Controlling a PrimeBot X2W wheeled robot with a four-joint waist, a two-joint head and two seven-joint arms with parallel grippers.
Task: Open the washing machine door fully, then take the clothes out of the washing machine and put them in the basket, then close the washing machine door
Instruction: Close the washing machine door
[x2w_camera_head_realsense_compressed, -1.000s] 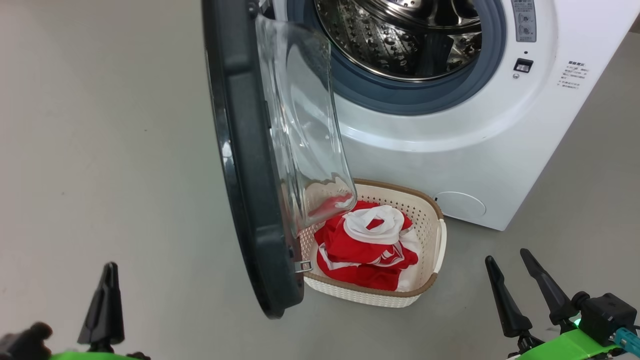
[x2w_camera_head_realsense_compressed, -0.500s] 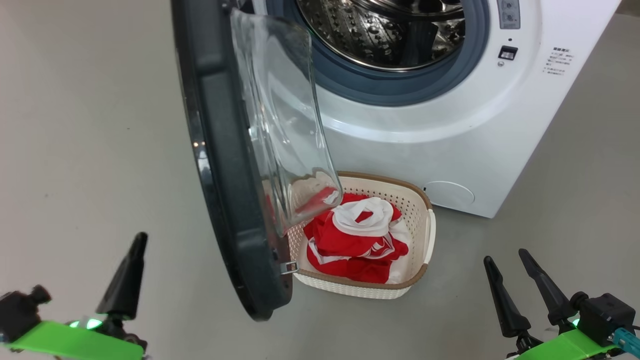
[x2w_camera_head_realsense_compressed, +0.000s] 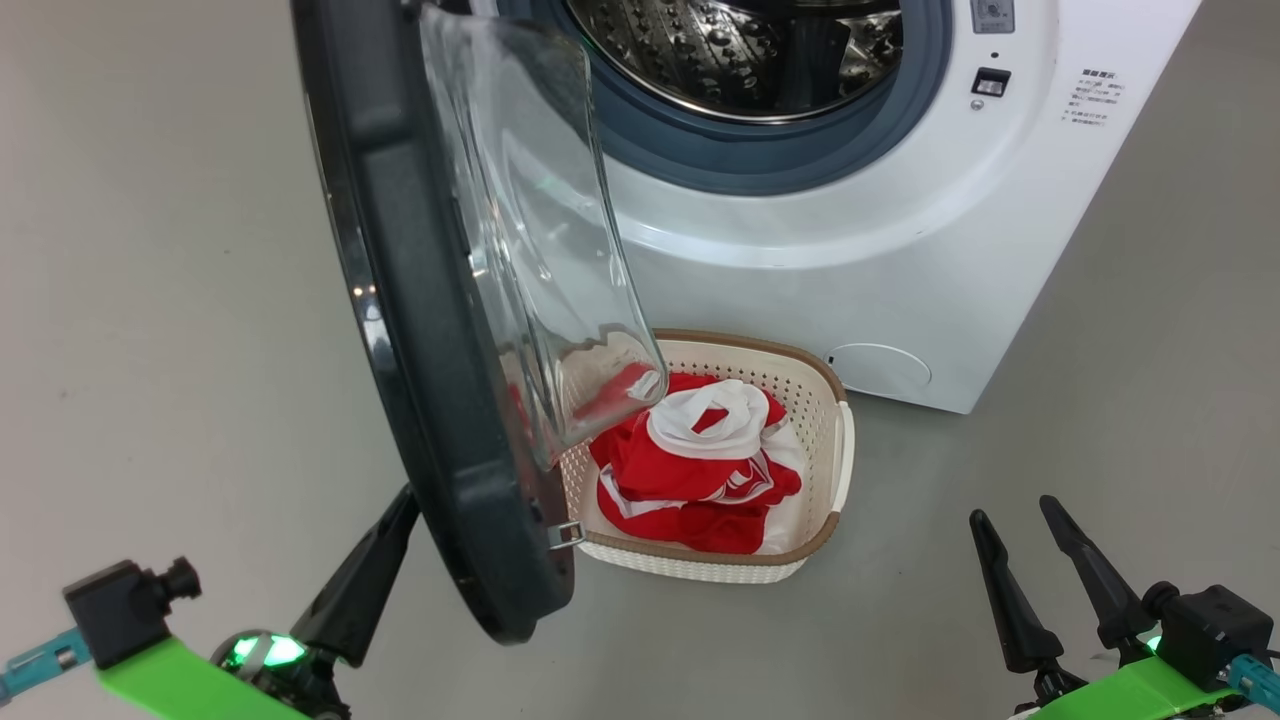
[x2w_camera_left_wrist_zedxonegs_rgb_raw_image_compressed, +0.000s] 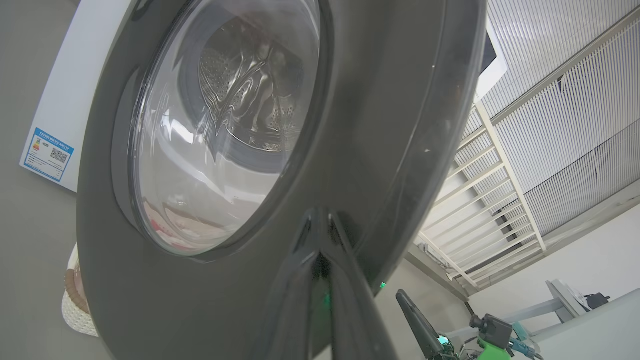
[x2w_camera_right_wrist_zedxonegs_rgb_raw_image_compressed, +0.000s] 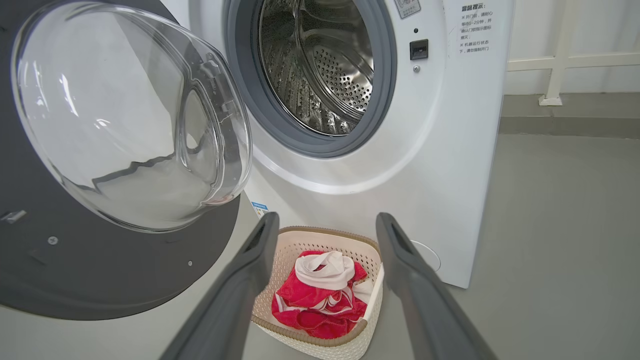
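**Left gripper.** We find the left gripper at the lower left of the head view. Its two fingers are pressed together and hold nothing. In the left wrist view the joined tip meets its own reflection on the glossy outer face of the door, low on the black rim, so we read it as touching.

**Right gripper.** The right gripper sits at the lower right of the head view, above the floor. Its fingers are spread wide with nothing between them. It is well apart from the door and the basket. In the right wrist view the spread fingers frame the basket.

**Door.** The door is open and shows nearly edge-on in the head view. Its glass bowl bulges toward the washer. In that view its lower edge overlaps the left part of the basket.

**Washer.** The opening is uncovered. We see the grey gasket and the steel drum. The part of the drum that we can see holds no fabric.

**Basket and clothes.** The basket stands on the floor just in front of the washer, below the opening. The red and white clothes lie bunched inside it, below the rim, with a white collar on top.
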